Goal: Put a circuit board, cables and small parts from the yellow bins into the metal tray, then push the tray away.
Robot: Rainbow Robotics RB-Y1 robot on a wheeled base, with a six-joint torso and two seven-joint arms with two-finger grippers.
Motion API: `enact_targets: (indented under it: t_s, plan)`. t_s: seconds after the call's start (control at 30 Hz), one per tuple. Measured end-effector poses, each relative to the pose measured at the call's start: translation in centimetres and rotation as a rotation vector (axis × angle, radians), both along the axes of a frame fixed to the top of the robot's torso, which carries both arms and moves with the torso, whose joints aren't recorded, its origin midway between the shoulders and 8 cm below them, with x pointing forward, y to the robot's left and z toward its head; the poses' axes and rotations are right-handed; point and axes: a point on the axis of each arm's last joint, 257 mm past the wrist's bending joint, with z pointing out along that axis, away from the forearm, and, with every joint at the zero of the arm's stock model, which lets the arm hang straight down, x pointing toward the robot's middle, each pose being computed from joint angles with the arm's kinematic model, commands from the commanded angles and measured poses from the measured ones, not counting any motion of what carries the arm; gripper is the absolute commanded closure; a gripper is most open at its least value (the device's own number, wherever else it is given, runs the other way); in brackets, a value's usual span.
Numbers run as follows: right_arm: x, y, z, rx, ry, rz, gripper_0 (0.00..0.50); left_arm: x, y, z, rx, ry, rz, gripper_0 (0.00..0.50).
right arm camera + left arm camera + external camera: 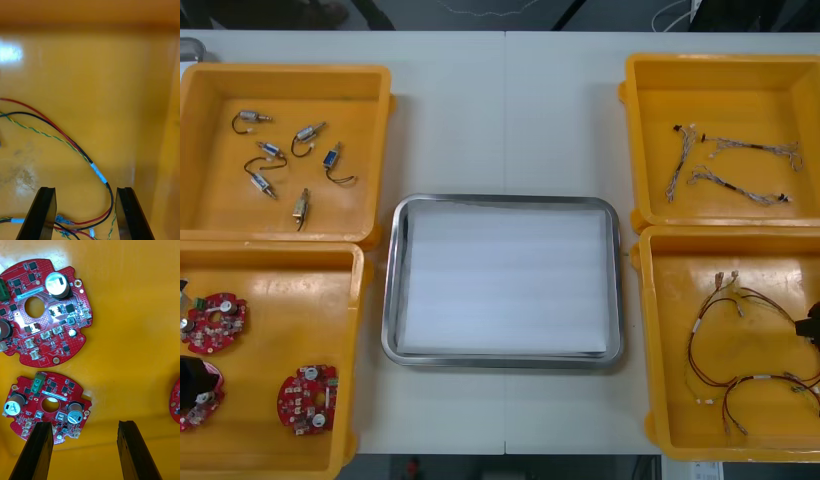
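Note:
My left gripper (85,423) hangs open low over the near left yellow bin (280,290). A round red circuit board (48,408) lies partly under one finger, a second board (45,311) lies beyond it, and a third board (175,401) shows off to the other side. My right gripper (86,189) stands open in the near right yellow bin (680,420). A red, black and yellow cable (67,140) curves across the bin floor and runs between its fingers. The metal tray (502,203), white inside, sits between the bins with nothing in it.
The far left yellow bin (220,200) holds several small metal parts (308,132). In the far right yellow bin (740,90) lie thin twisted cables (730,165). Bare table stretches beyond the tray to the far edge.

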Motion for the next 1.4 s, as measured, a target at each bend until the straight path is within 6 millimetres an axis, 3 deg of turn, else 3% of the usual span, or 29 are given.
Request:
enact_targets:
  t_s: [0.33,0.7,0.97,1.4]
  plan:
    - [-0.1,0.0,-2.8,0.010,0.040,0.001,0.046,-0.7,0.4,-2.4,0.006,0.026,0.002,0.000]
    - [-0.2,-1.1,-3.6,0.016,0.048,-0.022,0.045,-1.0,0.6,-3.7,0.017,0.039,-0.001,0.000]
    - [-0.8,-1.1,-4.6,0.029,0.071,-0.018,0.046,0.0,0.4,-4.8,0.008,0.029,-0.003,0.000]
    - [0.0,-1.3,-4.5,0.024,0.045,-0.011,0.047,0.5,0.1,-5.3,0.008,0.018,-0.015,0.000]
